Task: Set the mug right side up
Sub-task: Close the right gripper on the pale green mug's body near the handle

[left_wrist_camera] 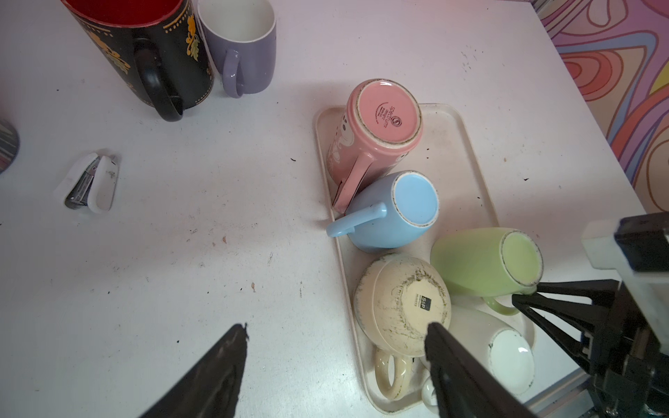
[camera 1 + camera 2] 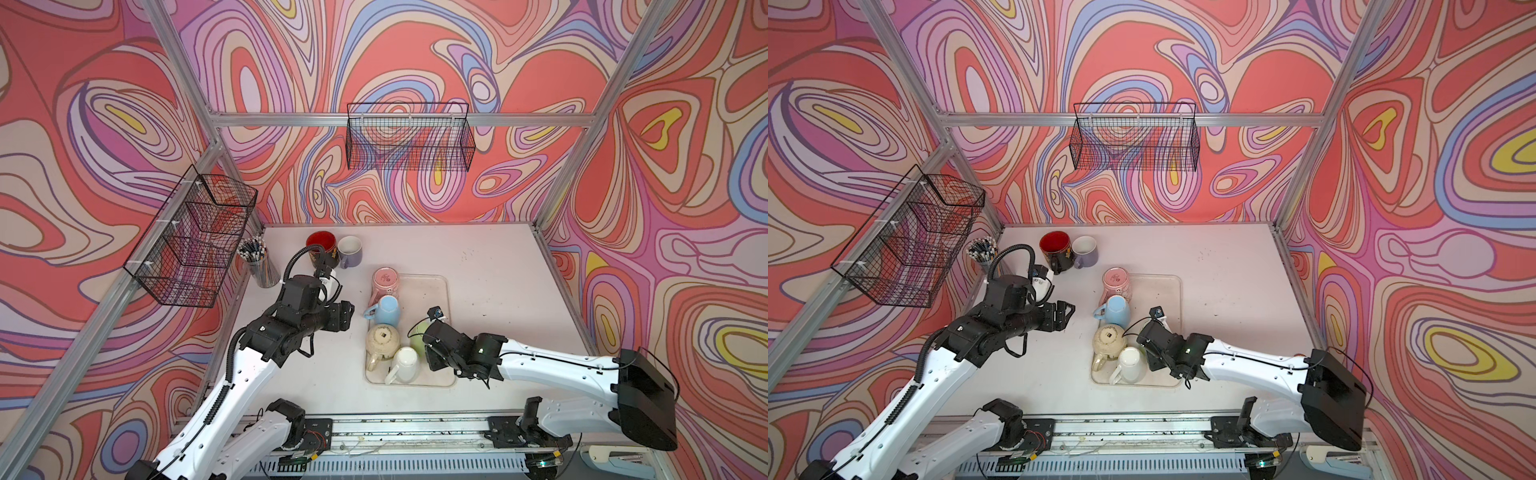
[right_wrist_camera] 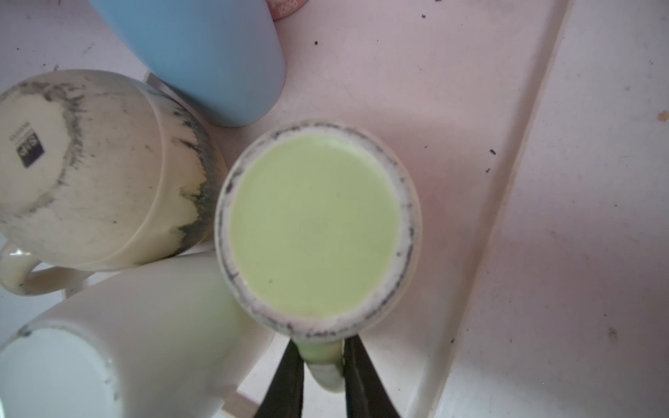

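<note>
The white table (image 2: 490, 266) carries a beige tray (image 2: 434, 295) right of centre. Five mugs stand base-up on the tray: pink mug (image 2: 386, 280), blue mug (image 2: 386, 309), cream mug (image 2: 382, 340), white mug (image 2: 405, 363) and the green mug (image 3: 315, 224), at the tray's near right, just beside the cream and white ones. A black mug (image 2: 321, 245) and purple mug (image 2: 350, 249) stand upright at the far left. The left gripper (image 1: 336, 327) hangs over bare table left of the tray, jaws wide apart, holding nothing. The right gripper (image 3: 322, 347) has its jaws part open around the green mug's handle (image 3: 324, 362), one finger on each side. A stapler (image 1: 90, 182) lies near the black mug.
</note>
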